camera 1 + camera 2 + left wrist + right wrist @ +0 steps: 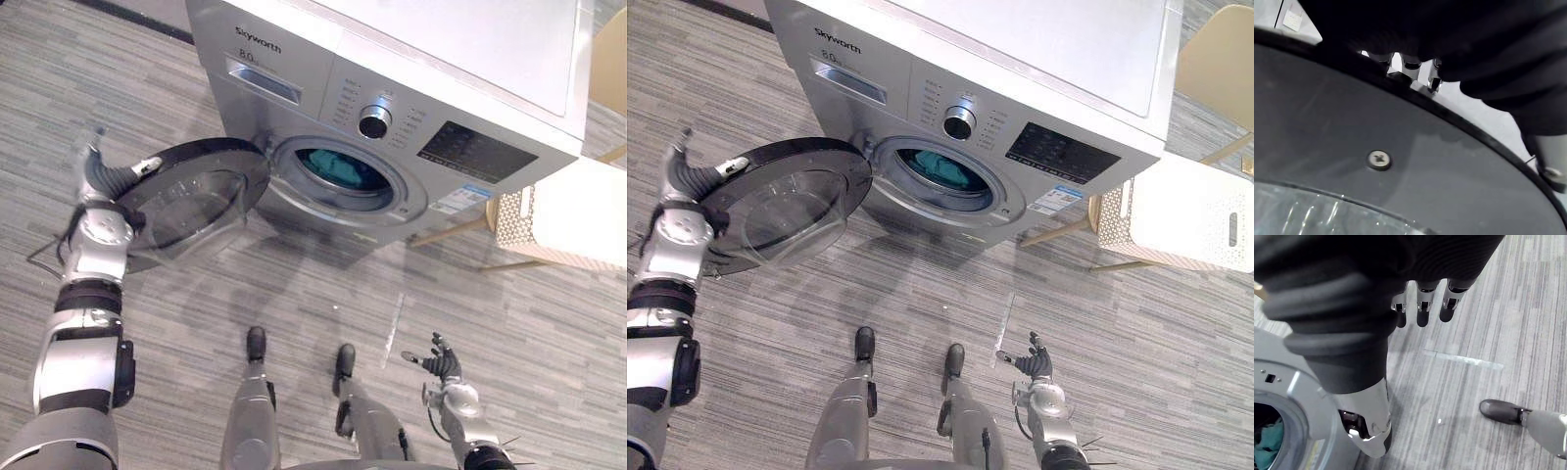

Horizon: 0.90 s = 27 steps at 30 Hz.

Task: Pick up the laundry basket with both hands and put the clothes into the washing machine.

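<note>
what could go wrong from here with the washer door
1. The left hand is at the rim of the round dark-rimmed glass door, which stands wide open; a push from there might slip off the edge.
2. The teal clothes lie close to the silver washing machine's drum mouth, so a closing door might pinch them.

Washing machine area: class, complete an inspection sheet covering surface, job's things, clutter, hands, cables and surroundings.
Surface: grey striped floor.
Job's things: washing machine, its door swung open to the robot's left; teal clothes in the drum; white perforated basket to the machine's right, held by neither hand.
Clutter: pale strip on the floor.
Hands: left hand at the door's outer edge; right hand low, open, empty.
Cables: thin dark loops at the robot's wrists.
Surroundings: light wooden chair behind the basket.
</note>
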Tool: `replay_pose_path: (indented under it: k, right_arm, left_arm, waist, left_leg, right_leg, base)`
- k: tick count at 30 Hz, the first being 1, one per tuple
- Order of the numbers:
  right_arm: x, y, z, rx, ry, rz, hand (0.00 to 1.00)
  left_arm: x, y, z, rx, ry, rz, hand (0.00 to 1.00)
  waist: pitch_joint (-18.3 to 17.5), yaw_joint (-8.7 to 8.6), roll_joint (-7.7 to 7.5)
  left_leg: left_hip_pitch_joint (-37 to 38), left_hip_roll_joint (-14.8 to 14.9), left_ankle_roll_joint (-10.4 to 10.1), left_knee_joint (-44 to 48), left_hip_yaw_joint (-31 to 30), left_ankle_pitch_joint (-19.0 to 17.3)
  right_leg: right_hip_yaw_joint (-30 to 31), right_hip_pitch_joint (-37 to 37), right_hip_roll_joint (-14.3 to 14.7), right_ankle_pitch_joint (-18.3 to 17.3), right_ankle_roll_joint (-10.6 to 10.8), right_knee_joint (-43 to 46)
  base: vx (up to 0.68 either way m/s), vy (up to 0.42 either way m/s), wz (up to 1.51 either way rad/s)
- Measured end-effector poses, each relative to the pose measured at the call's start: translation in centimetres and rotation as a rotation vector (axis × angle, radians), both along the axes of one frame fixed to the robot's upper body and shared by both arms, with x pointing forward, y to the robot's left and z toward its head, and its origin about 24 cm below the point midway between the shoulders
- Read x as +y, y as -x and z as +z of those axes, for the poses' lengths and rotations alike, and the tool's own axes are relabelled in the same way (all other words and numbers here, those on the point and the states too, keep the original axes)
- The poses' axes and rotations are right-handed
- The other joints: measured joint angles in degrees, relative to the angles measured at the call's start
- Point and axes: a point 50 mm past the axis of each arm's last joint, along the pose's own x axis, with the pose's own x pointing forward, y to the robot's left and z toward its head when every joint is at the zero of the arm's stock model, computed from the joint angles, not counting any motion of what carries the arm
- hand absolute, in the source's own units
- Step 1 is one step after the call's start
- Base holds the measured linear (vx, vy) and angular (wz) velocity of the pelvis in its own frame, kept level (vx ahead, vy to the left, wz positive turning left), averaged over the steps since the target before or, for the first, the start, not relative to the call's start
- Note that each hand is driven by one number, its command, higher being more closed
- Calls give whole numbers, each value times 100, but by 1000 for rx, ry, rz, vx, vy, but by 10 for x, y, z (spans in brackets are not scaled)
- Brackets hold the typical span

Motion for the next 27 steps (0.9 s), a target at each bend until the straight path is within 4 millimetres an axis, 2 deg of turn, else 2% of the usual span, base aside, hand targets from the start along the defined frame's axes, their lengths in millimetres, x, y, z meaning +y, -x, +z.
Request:
replay_pose_path:
  k: [4, 6, 7, 9, 12, 14, 16, 18, 19, 20, 21, 22, 23, 24, 27]
  right_arm:
    - [-1, 4, -3, 31, 5, -3, 0]
    - [-6, 8, -7, 69, 25, -5, 0]
    - [-6, 10, -8, 79, 29, -5, 0]
    - [-9, 16, -12, 110, 35, -16, 0]
    - [-9, 17, -12, 115, 46, -6, 0]
    - [-9, 16, -11, 108, 53, -8, 0]
    - [-11, 13, -7, 90, 70, -13, 0]
    - [-15, 7, -1, 59, 89, -14, 0]
    - [-19, 3, 6, 27, 105, -14, 0]
    - [-22, -5, 16, -25, 121, -13, 0]
    - [-22, -8, 21, -54, 128, -16, 0]
    - [-21, -12, 31, -109, 134, -27, 0]
    - [-20, -14, 37, -147, 134, -31, 0]
    - [-20, -12, 42, -173, 135, -36, 0]
    - [-14, -3, 50, -251, 110, -82, 0]
  left_arm:
    - [-22, 20, -59, 62, 208, -21, 0]
    - [-55, 42, -113, 162, 411, -40, 0]
    - [-65, 49, -126, 189, 460, -52, 0]
    - [-111, 66, -158, 270, 624, -125, 0]
    - [-147, 69, -167, 323, 699, -217, 0]
    - [-161, 67, -167, 347, 704, -272, 0]
    - [-172, 55, -156, 320, 722, -303, 0]
    - [-177, 26, -126, 237, 692, -346, 0]
    - [-171, 2, -101, 180, 655, -327, 0]
    - [-156, -23, -67, 110, 595, -312, 0]
    - [-147, -33, -47, 61, 555, -304, 0]
    - [-131, -50, -4, -28, 486, -295, 0]
    - [-122, -57, 23, -84, 449, -291, 0]
    - [-115, -60, 40, -117, 420, -276, 0]
    - [-98, -59, 52, -134, 339, -248, 0]
  waist:
    - [-25, -12, 119]
    - [-137, -32, 275]
    - [-179, -57, 304]
    - [-324, -198, 406]
    - [-352, -383, 427]
    - [-355, -533, 462]
    - [-334, -666, 507]
    - [-270, -781, 590]
    - [-200, -830, 618]
    - [-33, -886, 611]
    - [28, -961, 599]
    - [122, -1011, 535]
    - [230, -1032, 498]
    - [258, -1036, 489]
    - [268, -894, 459]
  left_leg:
    - [297, -105, -29, -64, 138, 2]
    - [592, -229, -56, -331, 156, 24]
    - [656, -257, -81, -417, 154, 45]
    - [809, -339, -96, -702, 163, 95]
    - [956, -376, -99, -872, 325, 98]
    - [974, -377, -99, -897, 479, 98]
    - [905, -391, -105, -938, 678, 112]
    - [712, -379, -55, -930, 880, 312]
    - [552, -374, 16, -928, 1017, 364]
    - [412, -364, 41, -897, 1134, 381]
    - [304, -349, 42, -846, 1181, 381]
    - [117, -298, 57, -757, 1268, 366]
    - [45, -251, 56, -714, 1275, 366]
    - [-51, -180, 47, -676, 1299, 349]
    - [-342, 18, -43, -498, 1320, 252]
  right_leg:
    - [58, 200, -126, -209, 183, 13]
    - [186, 225, -168, -345, 197, 175]
    - [203, 224, -181, -377, 232, 197]
    - [217, 222, -227, -402, 264, 215]
    - [387, 189, -234, -403, 268, 200]
    - [553, 77, -228, -401, 267, 194]
    - [741, -108, -234, -323, 285, 184]
    - [957, -348, -216, -100, 344, 93]
    - [1118, -546, -218, 43, 357, 20]
    - [1228, -699, -219, 160, 383, -49]
    - [1254, -795, -218, 213, 385, -64]
    - [1290, -956, -219, 316, 386, -125]
    - [1294, -1006, -186, 376, 383, -151]
    - [1291, -1092, -132, 436, 382, -164]
    - [1334, -1311, 25, 516, 338, -166]
  base:
    - [-103, -24, -10]
    - [-71, 1, -19]
    - [-30, 17, -11]
    - [0, 0, 0]
    - [8, 23, -21]
    - [24, 10, -40]
    - [61, 9, -56]
    - [59, -3, -63]
    - [28, -5, -57]
    - [14, -2, -49]
    - [-10, 3, -39]
    - [-17, 2, -24]
    - [-19, -14, -22]
    - [-18, -36, -16]
    - [-18, -58, -11]
